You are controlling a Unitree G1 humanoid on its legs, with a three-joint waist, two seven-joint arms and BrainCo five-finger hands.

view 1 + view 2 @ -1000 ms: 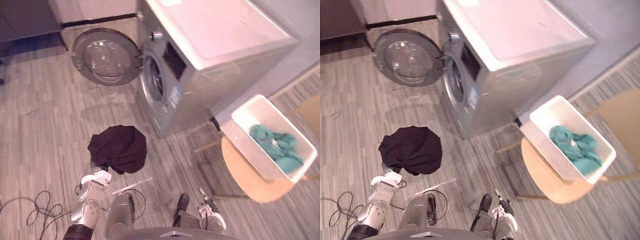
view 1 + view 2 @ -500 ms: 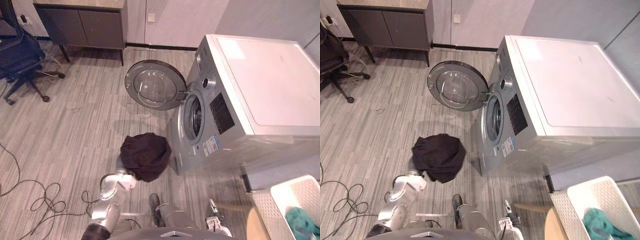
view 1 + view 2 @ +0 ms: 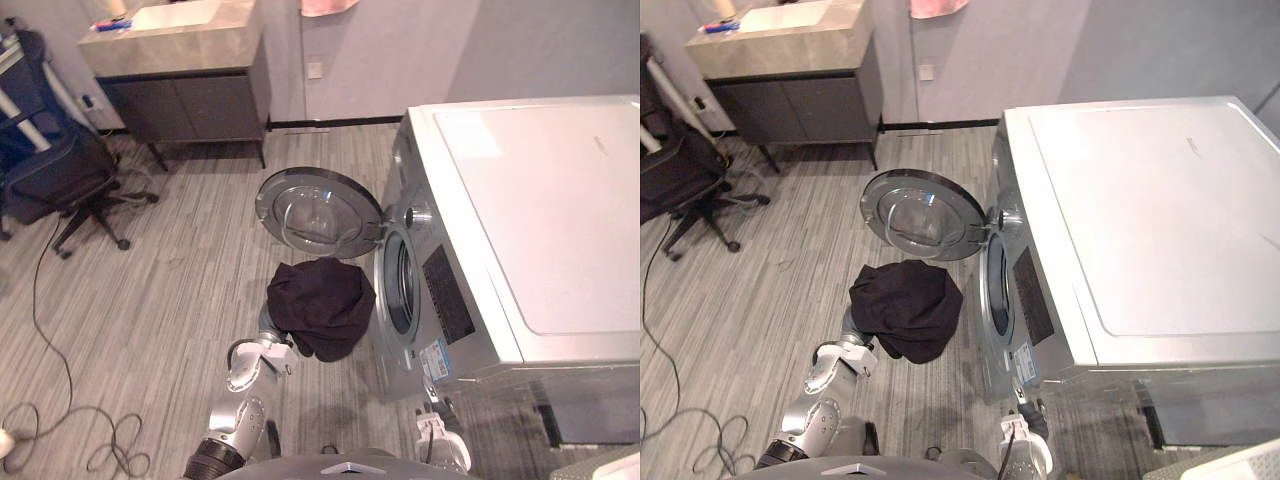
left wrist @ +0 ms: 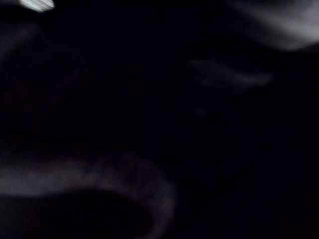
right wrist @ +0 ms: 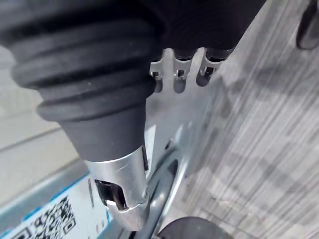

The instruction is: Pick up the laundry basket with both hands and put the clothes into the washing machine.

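Garment of black cloth (image 3: 322, 305) drapes over the left hand (image 3: 850, 335), just before the washing machine's (image 3: 520, 220) open door (image 3: 315, 210). The fingers are buried in the cloth, so their grip cannot be told. Right hand (image 3: 440, 442) sits low by the machine's front, apparently relaxed and holding nothing; a corner of the white laundry basket (image 3: 1240, 463) shows well apart to the right.

- One washing machine (image 3: 520, 220), on the right.
- One round door (image 3: 318, 210) on its front, swung open to the left.
- One dark garment (image 3: 322, 305), bunched up just left of the machine's opening.
- One dark cabinet (image 3: 185, 100), far left, against the wall.
- One white basin (image 3: 175, 15), set in the cabinet's top.
- One office chair (image 3: 55, 165), at the left edge.
- One pink cloth (image 3: 325, 6), high on the far wall.
- One wall socket (image 3: 314, 70), below that cloth.
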